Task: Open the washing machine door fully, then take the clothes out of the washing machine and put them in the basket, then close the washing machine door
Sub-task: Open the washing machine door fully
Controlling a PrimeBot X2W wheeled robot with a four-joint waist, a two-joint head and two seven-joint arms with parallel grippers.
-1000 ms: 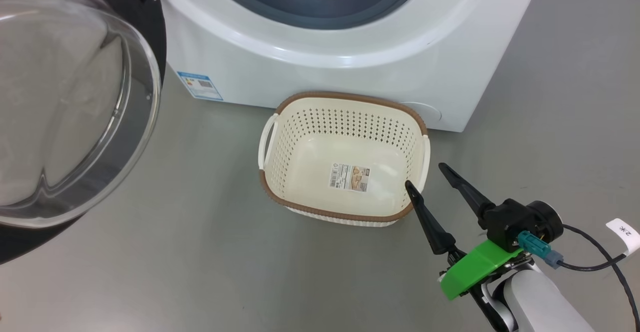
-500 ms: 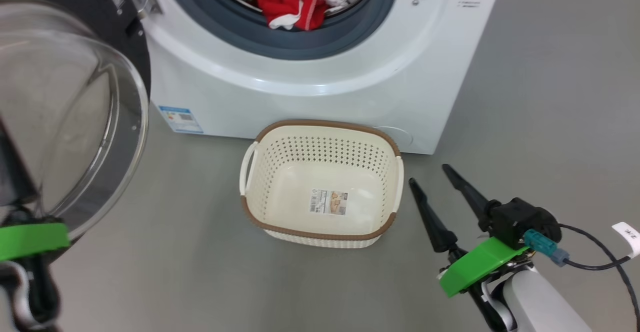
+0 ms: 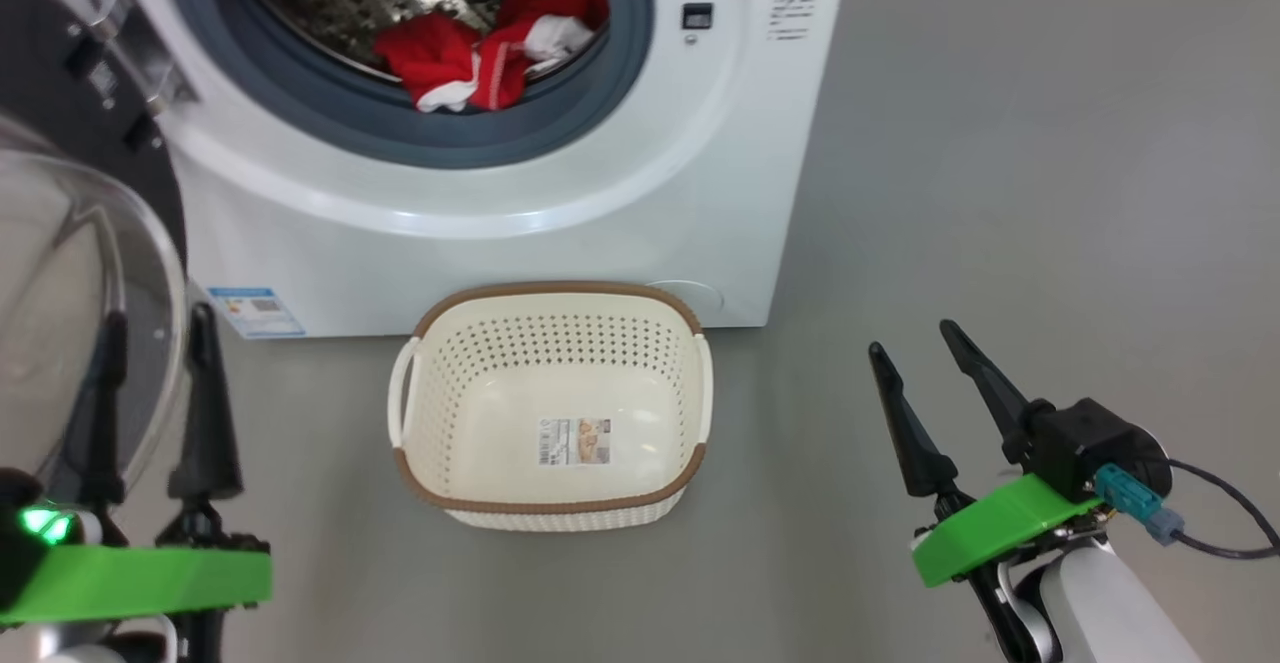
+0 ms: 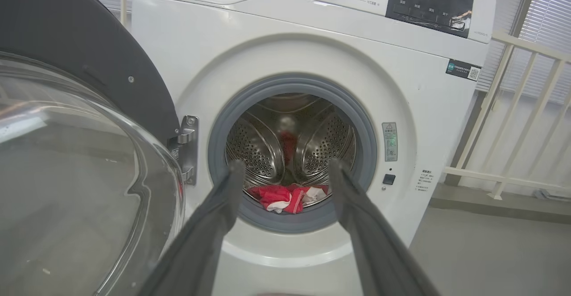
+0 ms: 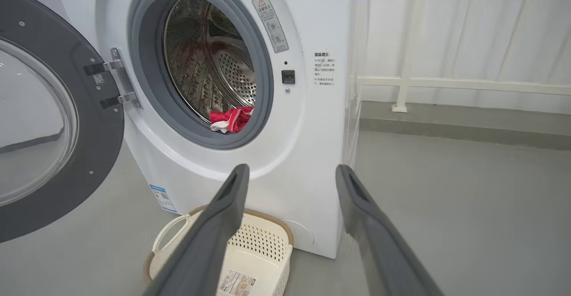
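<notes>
Step 1 done: washing machine door (image 5: 44, 122) swung wide; clothes (image 3: 470, 58) at drum's front lip; basket (image 3: 550, 293) empty below; left gripper (image 4: 286, 165), right gripper (image 3: 910, 338) both spread, empty; unloading, closing remain

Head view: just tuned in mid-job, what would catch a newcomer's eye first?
The bright red clothes heaped at the mouth of the washing machine stand out most, with the washing machine door swung wide open at the left. On the floor before the machine sits the basket, holding just a sticker. The left gripper and right gripper flank it low, both open and holding nothing.
</notes>
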